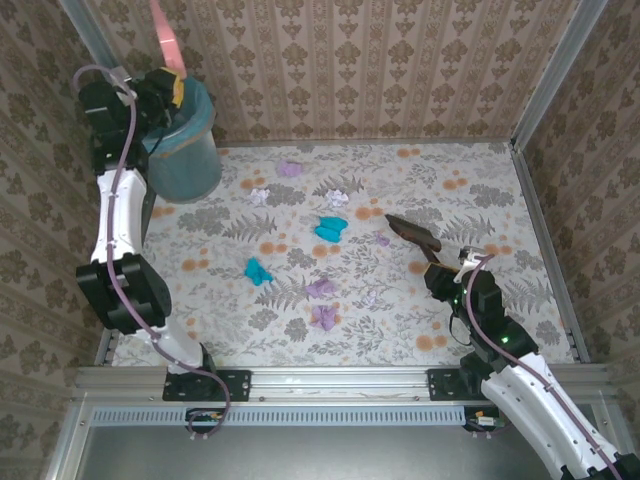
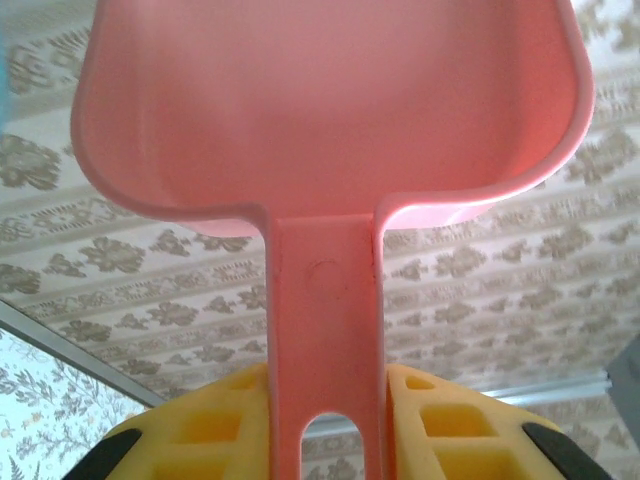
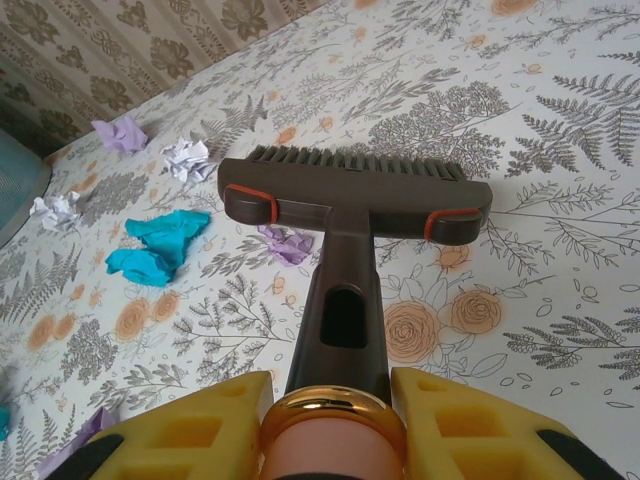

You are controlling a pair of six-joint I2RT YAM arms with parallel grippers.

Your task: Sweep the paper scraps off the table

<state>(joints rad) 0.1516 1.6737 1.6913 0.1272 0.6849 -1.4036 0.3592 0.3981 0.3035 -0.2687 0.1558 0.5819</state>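
Note:
Several paper scraps lie across the middle of the table: teal wads, lilac ones and white ones. My right gripper is shut on the handle of a dark brush, whose bristles are held above the cloth right of the scraps. A small lilac scrap sits just under the brush head's left side. At the back left, my left gripper is raised and shut on the handle of a pink dustpan, held upright above a teal bin.
The teal bin stands in the back left corner of the table. Brown patterned walls close the back and both sides. In the right wrist view, a teal wad, white wads and a lilac wad lie left of the brush.

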